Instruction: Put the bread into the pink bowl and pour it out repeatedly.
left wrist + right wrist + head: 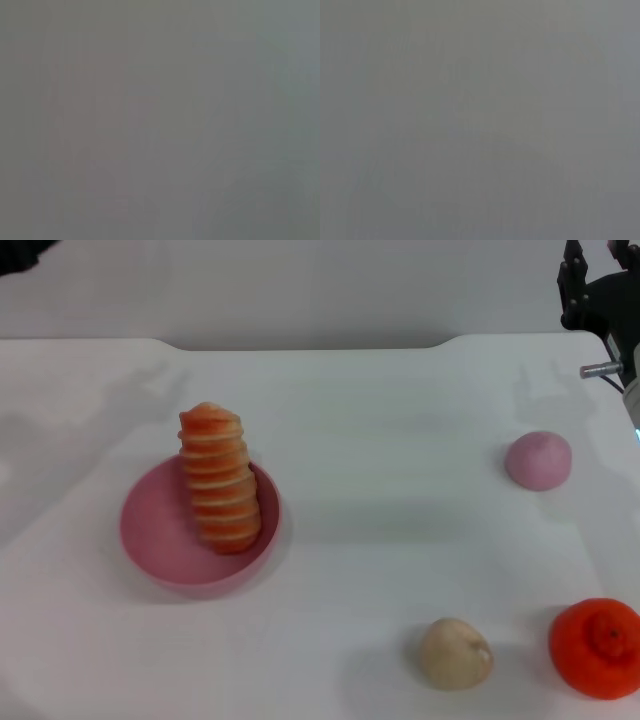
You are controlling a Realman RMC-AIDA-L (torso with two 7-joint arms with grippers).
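Note:
The bread (218, 478), a ridged orange-brown loaf with cream bands, lies in the pink bowl (160, 535) on the left of the table. Its near end rests inside the bowl and its far end sticks out over the far rim. Nothing holds it. My right gripper (578, 288) hangs at the far right corner of the table, well away from the bowl. Only a dark edge of my left arm (25, 254) shows at the top left corner. Both wrist views show plain grey and nothing else.
A round pink bun (538, 460) sits at the right. A small beige lump (454, 653) and an orange fruit-like piece (597, 647) lie near the front right. The white table's (400, 440) far edge has a shallow notch.

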